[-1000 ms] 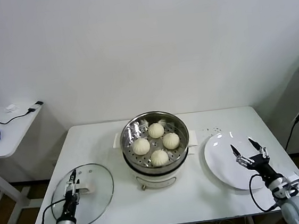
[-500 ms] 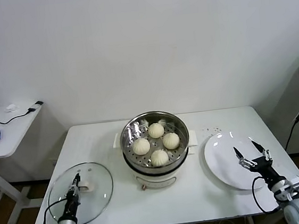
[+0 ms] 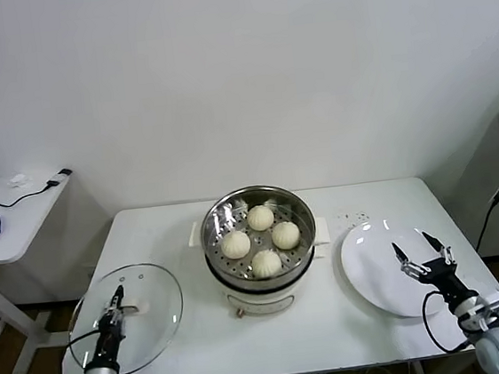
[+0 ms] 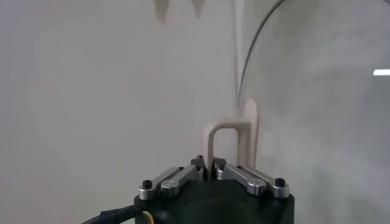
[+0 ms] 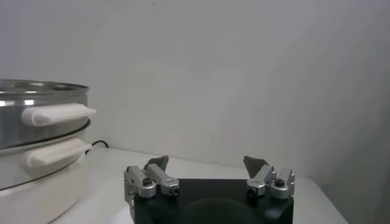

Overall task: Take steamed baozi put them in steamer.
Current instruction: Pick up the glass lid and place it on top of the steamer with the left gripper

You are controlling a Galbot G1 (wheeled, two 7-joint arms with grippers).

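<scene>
Sitting in the steamer (image 3: 257,233) at the middle of the worktop (image 3: 335,321) are all four buns (image 3: 262,237), domes up, round with no long axis, arranged in a diamond. Left end effector (image 3: 115,305) is clamped on the handle (image 4: 227,142) of the glass lid (image 3: 125,319), which now sits slightly higher than a second ago. Right end effector (image 3: 423,253) hangs spread open over the white plate (image 3: 374,268), edged slightly rightward.

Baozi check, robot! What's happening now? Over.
Left gripper shut on glass lid. Right gripper open over plate. Four baozi in steamer. Nothing blocking.
</scene>
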